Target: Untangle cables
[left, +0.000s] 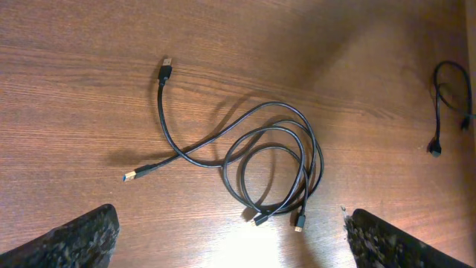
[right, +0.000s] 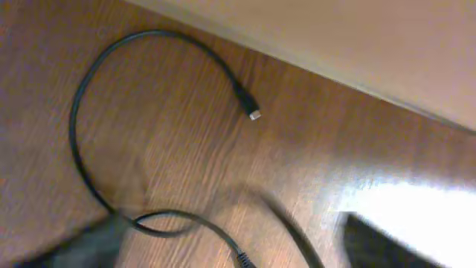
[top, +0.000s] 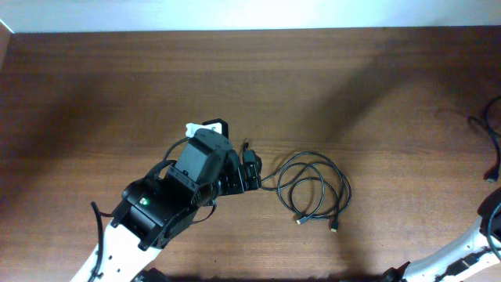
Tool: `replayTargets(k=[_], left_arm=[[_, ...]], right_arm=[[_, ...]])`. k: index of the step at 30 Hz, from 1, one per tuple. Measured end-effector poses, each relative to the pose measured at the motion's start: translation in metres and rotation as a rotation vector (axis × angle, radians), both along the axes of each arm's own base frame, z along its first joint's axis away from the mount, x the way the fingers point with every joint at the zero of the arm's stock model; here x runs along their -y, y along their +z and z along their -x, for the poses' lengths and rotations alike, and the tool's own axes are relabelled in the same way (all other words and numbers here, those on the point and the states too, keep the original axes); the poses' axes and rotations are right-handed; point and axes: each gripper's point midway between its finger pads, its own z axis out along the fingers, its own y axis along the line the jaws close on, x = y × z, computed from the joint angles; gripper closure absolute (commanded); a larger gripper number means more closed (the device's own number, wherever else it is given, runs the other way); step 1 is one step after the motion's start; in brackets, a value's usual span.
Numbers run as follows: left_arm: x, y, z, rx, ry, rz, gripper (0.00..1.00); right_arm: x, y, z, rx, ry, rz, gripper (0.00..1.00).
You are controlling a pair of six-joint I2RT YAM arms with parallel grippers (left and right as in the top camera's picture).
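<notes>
A bundle of thin black cables [top: 313,188] lies in overlapping loops on the wooden table, right of centre. In the left wrist view the same cables [left: 275,167] show a black USB plug [left: 166,71], a gold-tipped end [left: 131,176] and two small plugs near the bottom. My left gripper [left: 238,242] hovers just short of the coil, open, with nothing between its fingers [left: 78,238]. Another cable [right: 82,112] curves across the right wrist view, with a silvery plug [right: 254,114]. My right gripper [right: 230,249] is open above it; the view is blurred, and a strand runs loose between the fingers.
The left arm [top: 176,196] reaches in from the bottom left. The right arm's white link [top: 462,254] shows at the bottom right corner. A separate black cable [top: 491,141] lies at the right edge. In the right wrist view the table's edge [right: 335,71] runs close by.
</notes>
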Motion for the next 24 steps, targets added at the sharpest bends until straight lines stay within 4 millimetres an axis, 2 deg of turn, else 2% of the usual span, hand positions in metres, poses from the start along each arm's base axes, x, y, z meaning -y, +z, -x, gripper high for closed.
replayTargets(k=[4,6,8,9,12,13,14,15,16,17,18,20,21,23,24], left_arm=[[0.0,0.0,0.0,0.0,0.0,0.0,0.01],[0.0,0.0,0.0,0.0,0.0,0.0,0.01],[0.0,0.0,0.0,0.0,0.0,0.0,0.01],[0.0,0.0,0.0,0.0,0.0,0.0,0.01],[0.0,0.0,0.0,0.0,0.0,0.0,0.01],[0.0,0.0,0.0,0.0,0.0,0.0,0.01],[0.0,0.0,0.0,0.0,0.0,0.0,0.01],[0.0,0.0,0.0,0.0,0.0,0.0,0.01],[0.0,0.0,0.0,0.0,0.0,0.0,0.01],[0.0,0.0,0.0,0.0,0.0,0.0,0.01],[0.0,0.0,0.0,0.0,0.0,0.0,0.01],[0.0,0.0,0.0,0.0,0.0,0.0,0.01],[0.0,0.0,0.0,0.0,0.0,0.0,0.01],[0.0,0.0,0.0,0.0,0.0,0.0,0.01],[0.0,0.0,0.0,0.0,0.0,0.0,0.01]], right_arm=[[-0.009,-0.005,-0.003,0.025,0.025,-0.058,0.01],[-0.023,-0.009,-0.014,0.078,0.081,-0.134,0.01],[-0.053,-0.01,-0.038,0.181,0.231,-0.27,0.01],[-0.086,-0.01,-0.049,0.237,0.358,-0.394,0.01],[-0.147,-0.012,-0.066,0.217,0.553,-0.512,0.01],[-0.185,-0.013,-0.081,0.188,0.646,-0.547,0.01],[-0.211,-0.013,-0.09,0.173,0.708,-0.566,0.01],[-0.264,-0.015,-0.099,0.107,0.833,-0.603,0.01],[-0.288,-0.015,-0.103,0.084,0.899,-0.612,0.01],[-0.311,-0.018,-0.098,0.032,0.965,-0.634,0.01],[-0.348,-0.02,-0.092,-0.043,1.074,-0.65,0.01],[-0.399,-0.026,-0.082,-0.18,1.212,-0.628,0.01],[-0.414,-0.027,-0.077,-0.218,1.257,-0.622,0.01],[-0.446,-0.032,-0.056,-0.334,1.388,-0.634,0.01],[-0.456,-0.042,-0.042,-0.396,1.436,-0.656,0.01]])
